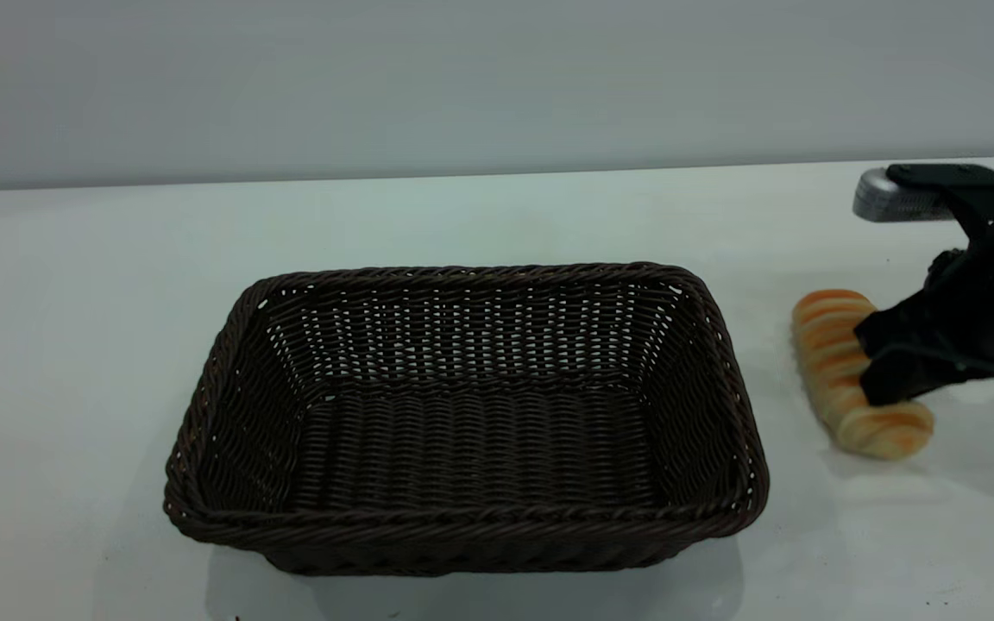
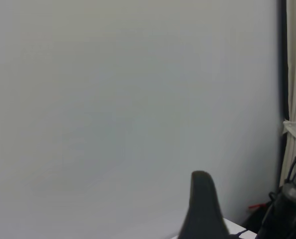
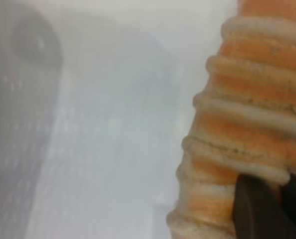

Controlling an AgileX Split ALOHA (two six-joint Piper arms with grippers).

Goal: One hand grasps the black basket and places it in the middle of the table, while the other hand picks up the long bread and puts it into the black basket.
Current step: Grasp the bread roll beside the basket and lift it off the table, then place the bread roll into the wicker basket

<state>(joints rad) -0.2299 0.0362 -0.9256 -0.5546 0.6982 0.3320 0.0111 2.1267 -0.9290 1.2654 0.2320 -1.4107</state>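
The black basket (image 1: 462,414) stands upright and empty in the middle of the table. The long bread (image 1: 842,371) lies on the table to its right, striped top up. My right gripper (image 1: 875,362) reaches in from the right edge and is down at the loaf's middle, open, with one finger on each side. In the right wrist view the bread (image 3: 247,114) fills the right side of the frame and one dark fingertip (image 3: 260,211) rests against it. The left arm is out of the exterior view. Its wrist view shows one dark fingertip (image 2: 203,206) in front of a bare wall.
The white table (image 1: 100,345) runs wide to the basket's left and behind it. A gap of bare table (image 1: 777,362) lies between the basket's right rim and the bread. A curtain (image 2: 295,99) and cables show in the left wrist view.
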